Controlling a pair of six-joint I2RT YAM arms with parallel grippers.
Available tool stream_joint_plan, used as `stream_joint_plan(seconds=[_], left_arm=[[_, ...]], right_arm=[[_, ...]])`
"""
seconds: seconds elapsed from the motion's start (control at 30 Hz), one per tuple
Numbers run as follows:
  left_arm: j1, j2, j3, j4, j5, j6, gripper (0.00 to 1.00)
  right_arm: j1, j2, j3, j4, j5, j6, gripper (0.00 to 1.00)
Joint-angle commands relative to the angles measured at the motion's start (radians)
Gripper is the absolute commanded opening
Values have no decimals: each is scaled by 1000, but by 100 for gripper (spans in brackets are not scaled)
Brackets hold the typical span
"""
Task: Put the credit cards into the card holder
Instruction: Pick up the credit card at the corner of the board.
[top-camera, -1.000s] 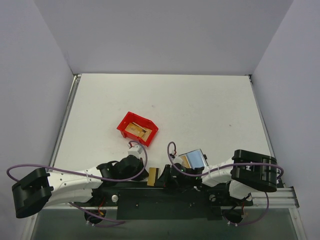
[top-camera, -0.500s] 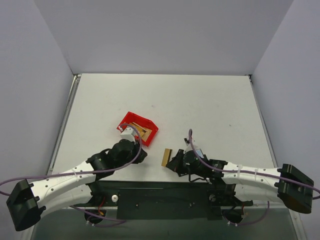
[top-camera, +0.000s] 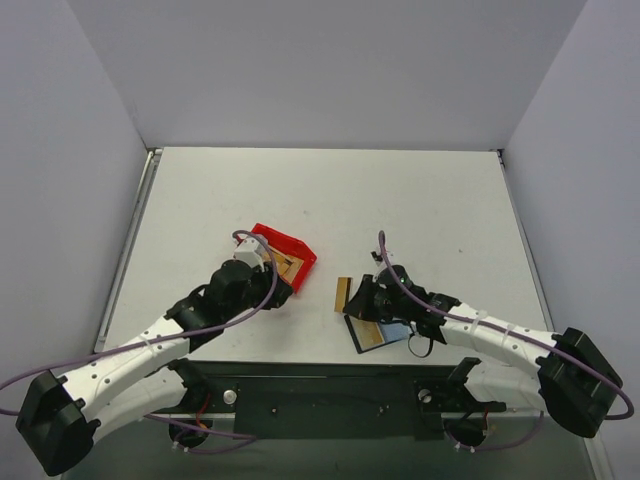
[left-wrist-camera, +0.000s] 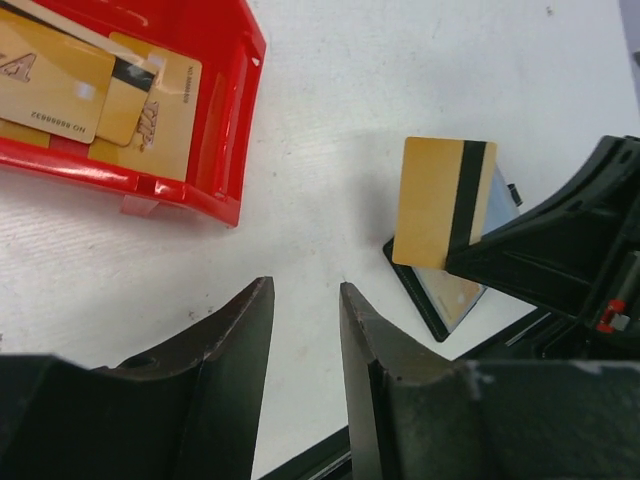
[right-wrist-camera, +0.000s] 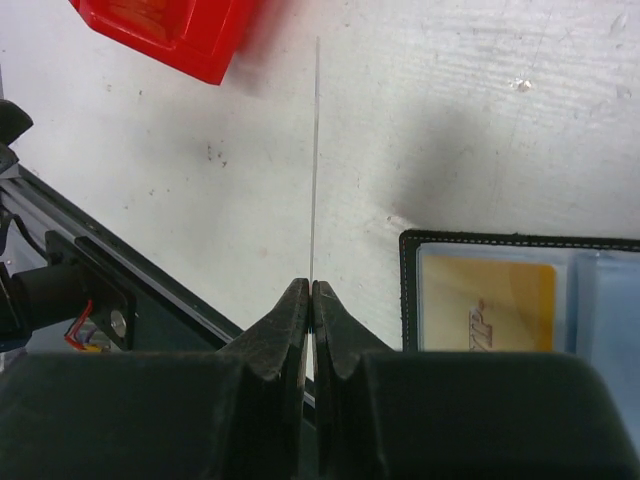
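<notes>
My right gripper (top-camera: 362, 298) (right-wrist-camera: 312, 288) is shut on a gold-tan credit card (top-camera: 343, 293) (left-wrist-camera: 440, 205) with a dark stripe. It holds the card upright, so the right wrist view shows only its thin edge (right-wrist-camera: 315, 150). Just right of it the black card holder (top-camera: 380, 334) (right-wrist-camera: 480, 245) (left-wrist-camera: 440, 300) lies open on the table, with a gold card (right-wrist-camera: 485, 305) in one pale pocket. More credit cards (top-camera: 288, 266) (left-wrist-camera: 100, 85) lie in the red bin. My left gripper (top-camera: 278, 293) (left-wrist-camera: 305, 290) hovers open and empty over bare table, just in front of the bin.
The red plastic bin (top-camera: 300, 250) (left-wrist-camera: 200, 190) sits left of centre, its open side toward the right arm. The black mounting rail (top-camera: 320, 400) runs along the near edge. Grey walls close the table on three sides.
The right arm carried the card from the near edge out onto the table beside the open holder. The left arm moved forward to the red bin and its jaws opened.
</notes>
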Motion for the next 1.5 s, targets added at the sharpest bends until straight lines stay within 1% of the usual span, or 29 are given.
stream_joint_plan(seconds=[0.0, 0.13, 0.27, 0.3, 0.33, 0.5, 0.63, 0.7, 0.87, 1.0, 1.17, 1.47], left_arm=[[54, 1, 37, 141, 138, 39, 43], [103, 7, 36, 199, 209, 36, 50], [148, 21, 31, 242, 279, 19, 54], [160, 25, 25, 263, 289, 11, 59], [166, 33, 24, 271, 309, 8, 61], [180, 57, -2, 358, 373, -19, 65], [181, 60, -7, 385, 389, -19, 70], [181, 59, -7, 382, 381, -16, 73], [181, 64, -10, 377, 372, -13, 81], [181, 80, -12, 392, 375, -15, 84], [183, 97, -19, 429, 384, -19, 84], [183, 103, -61, 543, 456, -59, 84]], right_arm=[[-78, 39, 50, 50, -207, -98, 0], [-114, 45, 51, 81, -284, -121, 0], [-121, 31, 50, 92, -313, -148, 0], [-123, 25, 48, 92, -316, -154, 0], [-126, 24, 47, 93, -322, -157, 0], [-141, 39, 40, 142, -414, -158, 0], [-153, 54, 13, 230, -488, -128, 0], [-163, 59, 2, 271, -514, -108, 0], [-178, 67, -12, 323, -549, -83, 0], [-189, 67, -13, 346, -575, -80, 0], [-204, 73, -16, 399, -617, -62, 0], [-235, 93, -53, 566, -661, 35, 0]])
